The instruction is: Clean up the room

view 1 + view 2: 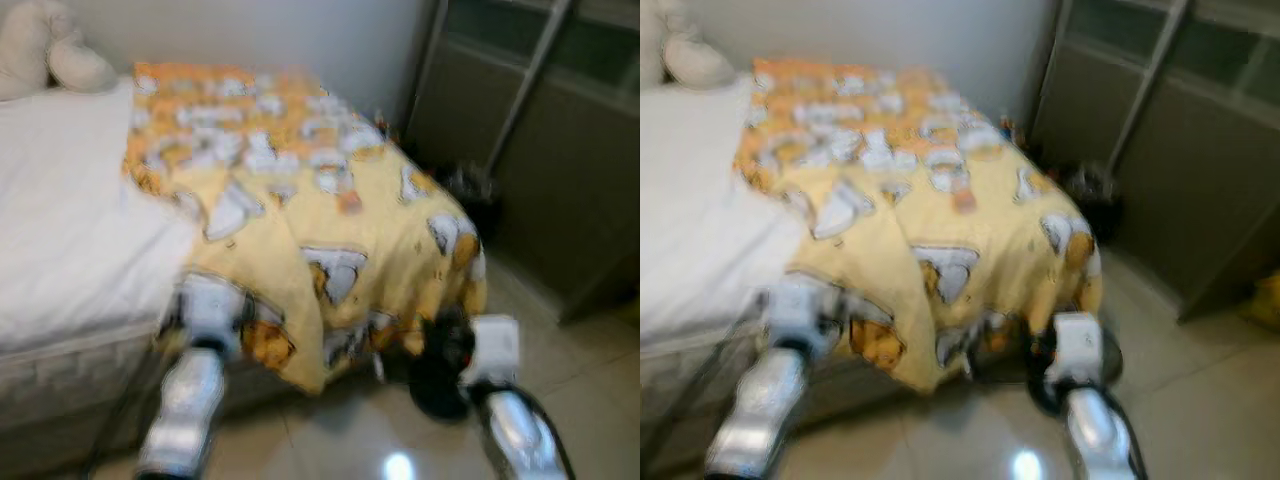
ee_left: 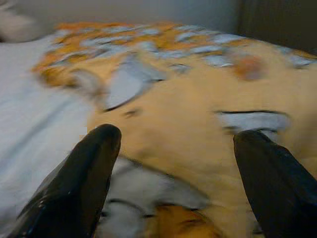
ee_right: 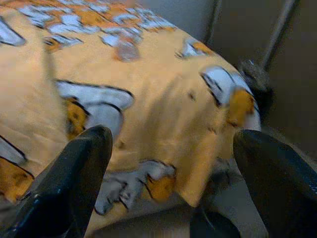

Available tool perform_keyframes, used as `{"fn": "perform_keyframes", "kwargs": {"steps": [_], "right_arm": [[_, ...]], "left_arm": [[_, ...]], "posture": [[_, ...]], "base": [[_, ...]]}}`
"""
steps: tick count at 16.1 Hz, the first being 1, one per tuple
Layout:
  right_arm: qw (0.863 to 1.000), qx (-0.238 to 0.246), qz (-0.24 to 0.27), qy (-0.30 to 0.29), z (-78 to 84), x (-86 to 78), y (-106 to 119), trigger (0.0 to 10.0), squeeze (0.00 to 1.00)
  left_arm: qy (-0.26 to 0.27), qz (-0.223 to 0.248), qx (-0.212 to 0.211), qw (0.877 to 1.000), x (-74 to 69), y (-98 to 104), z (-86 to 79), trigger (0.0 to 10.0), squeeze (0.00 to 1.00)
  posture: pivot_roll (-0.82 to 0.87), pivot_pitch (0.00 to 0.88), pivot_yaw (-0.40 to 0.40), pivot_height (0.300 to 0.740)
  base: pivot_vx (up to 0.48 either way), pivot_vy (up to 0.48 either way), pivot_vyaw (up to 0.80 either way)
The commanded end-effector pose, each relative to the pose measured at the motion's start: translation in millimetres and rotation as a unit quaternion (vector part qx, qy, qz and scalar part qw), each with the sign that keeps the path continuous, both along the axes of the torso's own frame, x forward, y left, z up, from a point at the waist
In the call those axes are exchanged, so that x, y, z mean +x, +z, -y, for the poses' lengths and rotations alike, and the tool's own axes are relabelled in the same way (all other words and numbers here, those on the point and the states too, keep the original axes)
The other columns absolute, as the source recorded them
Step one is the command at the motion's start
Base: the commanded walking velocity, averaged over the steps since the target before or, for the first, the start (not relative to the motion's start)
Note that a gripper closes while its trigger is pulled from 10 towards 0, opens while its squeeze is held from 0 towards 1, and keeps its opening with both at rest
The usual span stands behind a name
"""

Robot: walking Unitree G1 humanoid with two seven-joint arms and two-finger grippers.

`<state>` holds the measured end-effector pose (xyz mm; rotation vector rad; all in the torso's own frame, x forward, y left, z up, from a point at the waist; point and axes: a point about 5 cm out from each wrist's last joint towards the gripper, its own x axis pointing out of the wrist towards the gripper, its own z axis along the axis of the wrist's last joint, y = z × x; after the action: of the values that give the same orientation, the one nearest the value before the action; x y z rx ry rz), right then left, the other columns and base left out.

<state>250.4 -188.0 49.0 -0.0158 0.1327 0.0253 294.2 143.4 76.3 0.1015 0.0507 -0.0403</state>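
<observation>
I am reaching both grippers, left (image 2: 173, 144) and right (image 3: 173, 144), fingers apart, toward the blanket (image 1: 300, 200) at twelve o'clock, probably needing to grasp its hanging edge next.

A bed is seen at the left, its mattress (image 1: 60, 370) covered by a white sheet (image 1: 70, 220) that is spread flat over the near left part. At the far left corner, a cream soft shape (image 1: 50, 50) is laid on the sheet against the pale wall (image 1: 330, 40); whether it is a pillow or a plush toy cannot be told through the blur. A dark cabinet (image 1: 560, 170) with pale metal framing is stood at the right. A glossy tiled floor (image 1: 590, 380) is shown near, and a bright light reflection (image 1: 398, 466) is caught on it.
</observation>
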Motion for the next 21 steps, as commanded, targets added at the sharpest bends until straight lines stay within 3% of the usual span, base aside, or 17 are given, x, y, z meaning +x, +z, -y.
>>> {"fn": "perform_keyframes", "kwargs": {"steps": [1, 5, 9, 13, 21], "right_arm": [[1.000, 0.003, 0.029, -0.007, 0.2, 6.6, 10, 10.0, 0.09], [0.999, 0.022, 0.033, -0.031, 8.6, 24.2, 15, 10.0, 0.05], [0.999, 0.006, 0.052, -0.012, 8.3, 34.1, 25, 10.0, 0.05], [0.999, 0.005, 0.048, -0.013, 10.2, 37.4, 21, 10.0, 0.07], [0.999, 0.004, 0.047, -0.027, 14.5, 33.5, 16, 10.0, 0.07]], "left_arm": [[0.002, 0.015, -0.012, 1.000, 6.6, 12, -1.2, 10.0, 0.00], [0.019, -0.008, -0.022, 1.000, 9.2, 5, 1.8, 10.0, 0.00], [-0.001, 0.010, -0.024, 1.000, 20.5, 15, 18.6, 10.0, 0.00], [-0.005, 0.019, -0.027, 0.999, 28.0, 20, 19.4, 10.0, 0.00], [-0.031, 0.033, -0.019, 0.999, 25.9, 21, 28.2, 10.0, 0.00]], "posture": [[0.07, 0.000, -0.015, 0.740], [0.07, 0.000, -0.009, 0.740], [0.07, 0.000, -0.031, 0.740], [0.09, 0.000, -0.023, 0.740], [0.08, 0.000, -0.025, 0.740]], "base": [[0.431, 0.000, 0.00], [0.440, 0.000, 0.00], [0.442, 0.000, 0.27], [0.445, 0.000, 0.49], [0.450, 0.000, 0.48]]}}
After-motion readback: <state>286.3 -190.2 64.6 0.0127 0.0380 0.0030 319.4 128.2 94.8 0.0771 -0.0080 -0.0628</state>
